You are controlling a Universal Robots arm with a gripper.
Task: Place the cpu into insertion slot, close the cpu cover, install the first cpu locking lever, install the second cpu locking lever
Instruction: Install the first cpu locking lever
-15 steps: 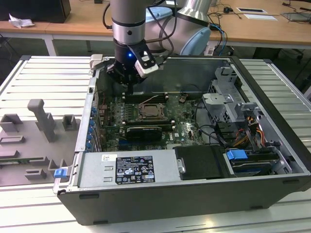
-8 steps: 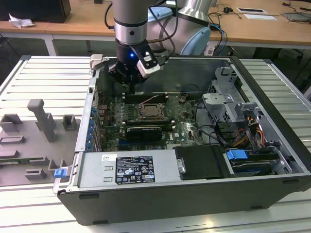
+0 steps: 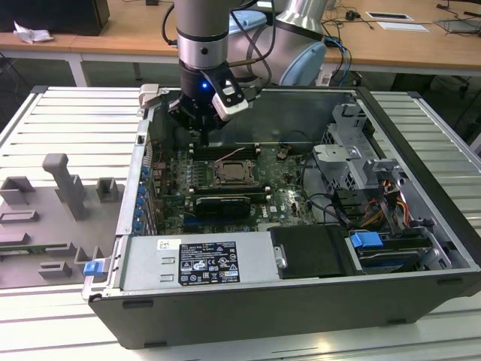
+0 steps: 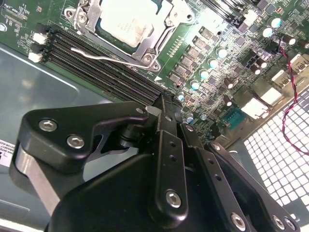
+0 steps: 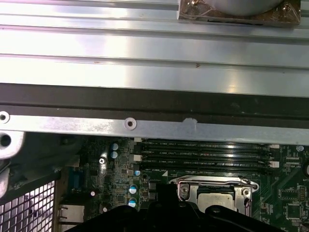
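I have the gripper [image 3: 204, 135] hanging inside the open computer case [image 3: 421, 226], above centre in the exterior view, over the far end of the green motherboard [image 3: 282, 184]. In the second wrist view its fingers [image 4: 166, 108] come together to one tip with no gap and nothing between them, so I read the gripper as closed and empty. That tip sits over the board just beside the black memory slots [image 4: 104, 60], close to the socket but not touching it.

The cpu [image 4: 128, 19] lies flat in the insertion slot [image 3: 233, 171], its pale metal top showing through the window of the cpu cover [image 4: 164, 36], which lies down over it. A thin metal locking lever [image 4: 104, 55] runs along the cover's edge, next to the memory slots; I cannot tell whether it is latched.

In the first wrist view I see the cover's frame low in the picture, right of centre, below the memory slots. The case rests on a ribbed metal worktop [image 3: 68, 120].
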